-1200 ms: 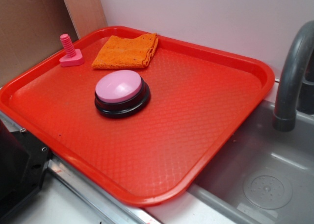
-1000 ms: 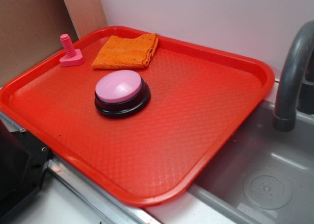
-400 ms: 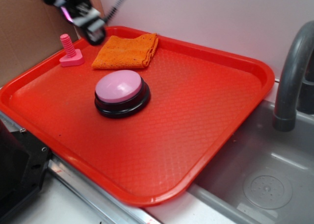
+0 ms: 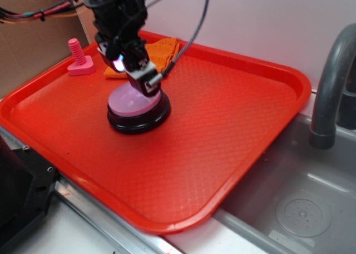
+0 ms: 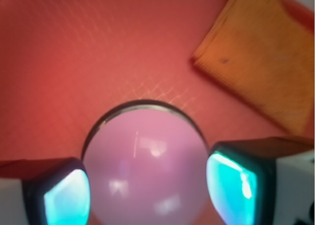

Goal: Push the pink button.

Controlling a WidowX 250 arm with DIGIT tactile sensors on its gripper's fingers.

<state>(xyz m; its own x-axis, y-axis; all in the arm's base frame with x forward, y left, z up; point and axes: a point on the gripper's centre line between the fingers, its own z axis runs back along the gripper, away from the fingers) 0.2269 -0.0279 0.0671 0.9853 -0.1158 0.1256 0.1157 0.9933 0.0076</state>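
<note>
Pressing down from here, your black gripper [image 4: 146,86] hangs with jaws spread wide over the pale pink domed button on its glossy black base [image 4: 137,106], left of the red plastic tray's [image 4: 233,132] middle. You risk both fingers [image 5: 231,185] straddling the smooth dome and sliding off its sides, nudging it toward the folded orange cloth [image 4: 162,53] at the tray's far edge, unpressed

The pink button [image 4: 132,103], pale dome on black base, sits upright.
</note>
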